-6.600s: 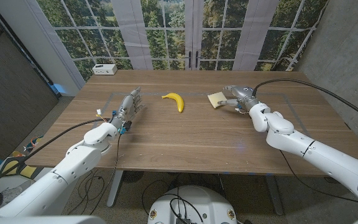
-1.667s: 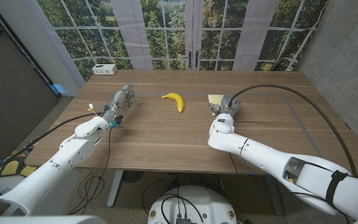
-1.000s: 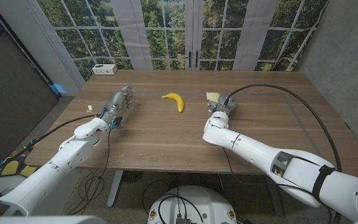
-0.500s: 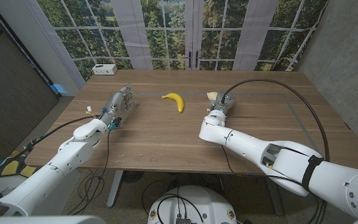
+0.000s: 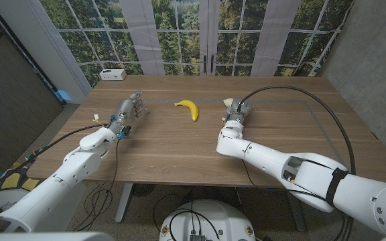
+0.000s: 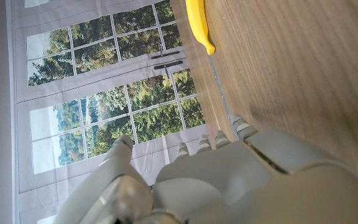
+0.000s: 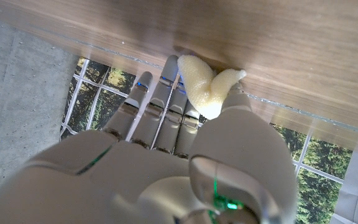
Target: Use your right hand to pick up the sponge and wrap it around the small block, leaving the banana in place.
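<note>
At about 3 o'clock from the banana, the right hand pinches the folded sponge against the tabletop — the left hand waits with fingers spread, holding nothing.

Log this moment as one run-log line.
right hand: grips folded sponge at table | left hand: holds nothing, fingers apart | banana: untouched between hands

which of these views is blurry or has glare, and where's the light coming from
Head view: sharp, lit by room light, not the printed windows behind the table, no strong glare. Left wrist view: left hand soft up close, banana clear. Right wrist view: right hand blurred up close, sponge fairly sharp.
</note>
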Motion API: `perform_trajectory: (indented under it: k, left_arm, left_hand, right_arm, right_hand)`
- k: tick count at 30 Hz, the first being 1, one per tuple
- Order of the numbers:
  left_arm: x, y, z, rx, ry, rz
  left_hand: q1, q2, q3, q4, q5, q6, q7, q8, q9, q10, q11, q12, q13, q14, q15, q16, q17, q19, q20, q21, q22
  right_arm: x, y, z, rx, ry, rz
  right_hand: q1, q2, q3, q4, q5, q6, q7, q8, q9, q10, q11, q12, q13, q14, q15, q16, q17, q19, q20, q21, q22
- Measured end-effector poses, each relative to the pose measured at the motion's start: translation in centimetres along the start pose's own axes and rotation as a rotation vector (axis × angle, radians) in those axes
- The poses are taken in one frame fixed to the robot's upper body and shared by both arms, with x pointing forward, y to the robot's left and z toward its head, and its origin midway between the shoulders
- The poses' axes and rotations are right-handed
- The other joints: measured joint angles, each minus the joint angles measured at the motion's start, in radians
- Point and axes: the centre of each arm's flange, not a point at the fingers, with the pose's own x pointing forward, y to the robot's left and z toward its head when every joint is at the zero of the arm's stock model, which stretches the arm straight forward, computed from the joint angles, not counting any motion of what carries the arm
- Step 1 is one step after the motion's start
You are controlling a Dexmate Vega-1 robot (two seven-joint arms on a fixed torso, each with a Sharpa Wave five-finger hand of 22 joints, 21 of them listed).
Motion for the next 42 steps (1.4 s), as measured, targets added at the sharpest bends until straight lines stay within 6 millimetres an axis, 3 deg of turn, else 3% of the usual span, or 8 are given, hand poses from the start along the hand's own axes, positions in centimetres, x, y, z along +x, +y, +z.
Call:
perform_trajectory:
  k: [11, 18, 42]
  left_arm:
    - [0.2, 0.0, 0.1, 0.001, -0.001, -0.001]
    - [0.3, 0.0, 0.2, 0.002, -0.003, -0.004]
    - [0.8, -0.2, 0.9, 0.014, -0.019, -0.01]
  left_hand:
    - [0.0, 0.0, 0.0, 0.0, 0.0, 0.0, 0.0, 0.0, 0.0, 0.0, 0.0, 0.0, 0.0, 0.0, 0.0, 0.0, 0.0, 0.0, 0.0, 0.0, 0.0]
    - [0.0, 0.0, 0.0, 0.0, 0.0, 0.0, 0.0, 0.0, 0.0, 0.0, 0.0, 0.0, 0.0, 0.0, 0.0, 0.0, 0.0, 0.0, 0.0, 0.0, 0.0]
    - [0.0, 0.0, 0.0, 0.0, 0.0, 0.0, 0.0, 0.0, 0.0, 0.0, 0.0, 0.0, 0.0, 0.0, 0.0, 0.0, 0.0, 0.0, 0.0, 0.0, 0.0]
  right_arm:
    - [-0.1, -0.6, 0.0, 0.029, -0.034, -0.066]
    - [-0.2, -1.1, -0.3, 0.069, -0.042, -0.095]
    - [-0.5, -4.7, -1.9, 0.298, -0.1, -0.168]
  right_hand:
    - [0.009, -0.002, 0.019, 0.008, -0.012, 0.037, -0.004, 0.0, 0.0, 0.011, 0.004, 0.006, 0.003, 0.014, 0.0, 0.0, 0.002, -0.002, -0.009, 0.008, 0.0]
    - [0.014, -0.007, 0.033, 0.014, -0.019, 0.049, -0.014, -0.013, 0.0, 0.023, 0.002, 0.008, 0.01, 0.018, -0.004, 0.0, 0.005, -0.002, -0.009, 0.008, 0.0]
    - [0.026, -0.019, 0.057, 0.026, -0.043, 0.068, -0.013, -0.032, 0.005, 0.029, 0.007, 0.018, 0.022, 0.019, -0.005, -0.008, 0.005, -0.007, -0.014, 0.008, 0.0]
